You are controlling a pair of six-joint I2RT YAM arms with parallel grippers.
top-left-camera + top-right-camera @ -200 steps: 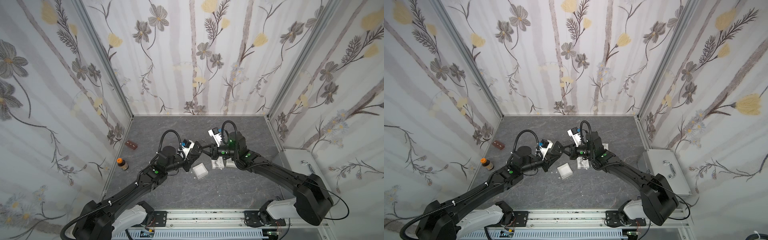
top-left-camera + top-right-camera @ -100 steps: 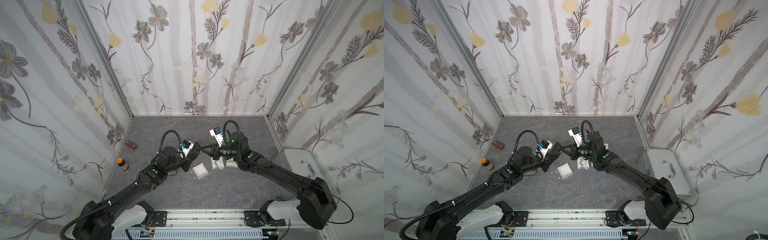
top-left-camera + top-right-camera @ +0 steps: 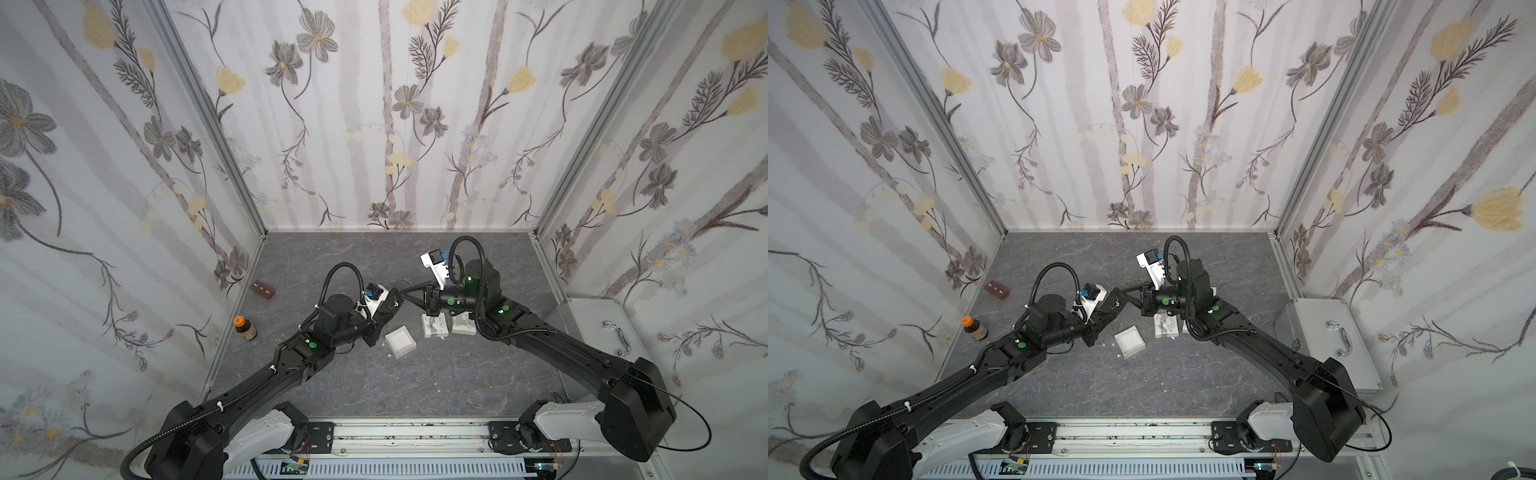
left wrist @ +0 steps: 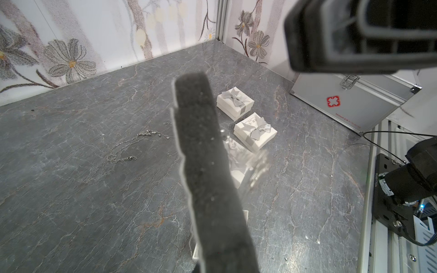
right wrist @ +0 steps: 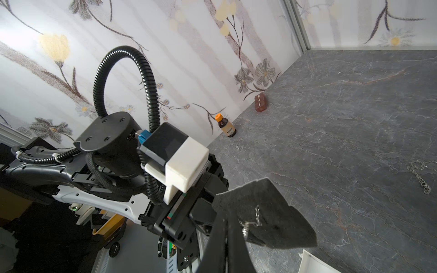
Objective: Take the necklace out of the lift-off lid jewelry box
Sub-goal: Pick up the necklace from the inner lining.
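Red cross-shaped emblem on silver case (image 4: 369,94); red print below illegible. Print on bow box (image 4: 255,132) lid illegible.

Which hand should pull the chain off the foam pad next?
Right, probably. The right hand, shut, has its tips by the chain on the pad; the left hand is clamped on the pad and must hold it.

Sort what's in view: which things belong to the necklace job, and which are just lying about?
Job: foam insert, necklace on it, open white box.
Lying about: two closed bow boxes, loose chain, orange-capped bottle, brown block, metal case.
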